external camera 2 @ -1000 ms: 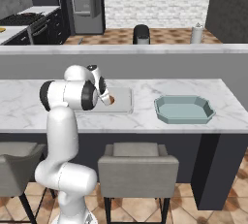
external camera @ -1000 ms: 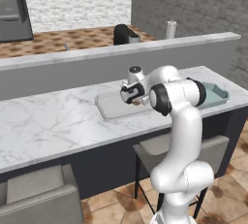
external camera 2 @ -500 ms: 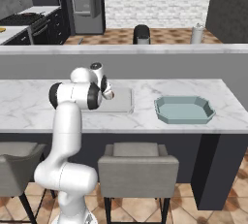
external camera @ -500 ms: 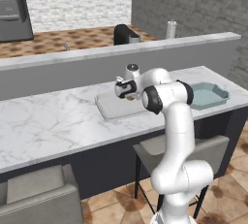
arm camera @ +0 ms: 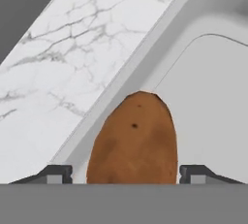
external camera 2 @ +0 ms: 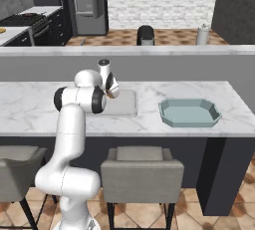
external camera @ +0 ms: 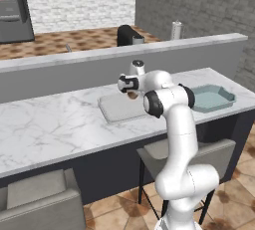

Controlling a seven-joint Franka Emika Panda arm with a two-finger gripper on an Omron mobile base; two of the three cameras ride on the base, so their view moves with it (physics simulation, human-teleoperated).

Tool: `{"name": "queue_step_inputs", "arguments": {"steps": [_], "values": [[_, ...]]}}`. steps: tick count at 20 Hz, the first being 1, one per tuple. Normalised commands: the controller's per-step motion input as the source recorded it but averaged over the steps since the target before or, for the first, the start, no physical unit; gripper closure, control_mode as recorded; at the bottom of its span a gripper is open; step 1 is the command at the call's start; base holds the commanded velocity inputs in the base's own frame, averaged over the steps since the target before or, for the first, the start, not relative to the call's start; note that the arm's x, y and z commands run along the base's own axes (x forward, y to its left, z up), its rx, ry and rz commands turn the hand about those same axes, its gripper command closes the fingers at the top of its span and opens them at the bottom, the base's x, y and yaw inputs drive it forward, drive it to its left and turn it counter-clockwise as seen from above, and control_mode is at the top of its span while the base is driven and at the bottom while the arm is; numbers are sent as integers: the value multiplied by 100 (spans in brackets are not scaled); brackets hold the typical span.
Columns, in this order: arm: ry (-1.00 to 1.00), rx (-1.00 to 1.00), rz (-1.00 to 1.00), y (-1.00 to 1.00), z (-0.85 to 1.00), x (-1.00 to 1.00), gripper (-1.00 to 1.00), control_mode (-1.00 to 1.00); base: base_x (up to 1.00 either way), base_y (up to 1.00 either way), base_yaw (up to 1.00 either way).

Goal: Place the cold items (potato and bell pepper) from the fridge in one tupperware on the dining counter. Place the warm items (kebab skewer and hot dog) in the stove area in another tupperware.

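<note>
While the pincer (arm camera: 131, 174) stands spread either side of the potato (arm camera: 131, 140), fingertips clear, it hangs over the tray (external camera: 117, 110) rim. Dropped there, it may roll onto the desk (external camera: 45, 124).

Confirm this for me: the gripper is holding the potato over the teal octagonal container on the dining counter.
Wrong container. The gripper has let go of the potato over the flat whitish rectangular tupperware, as the hand view shows. In the right base view the teal octagonal container sits apart, further along the dining counter.
</note>
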Motion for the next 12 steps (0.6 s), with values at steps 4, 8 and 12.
{"name": "queue_step_inputs", "arguments": {"steps": [4, 8, 12], "values": [[0, -11, 2, 0, 0, -14, -100, -100, 0, 0, 0], [-14, -5, 6, 0, 6, -51, -100, -100, 0, 0, 0], [-34, 0, 13, -18, 84, -96, -100, -100, 0, 0, 0]]}}
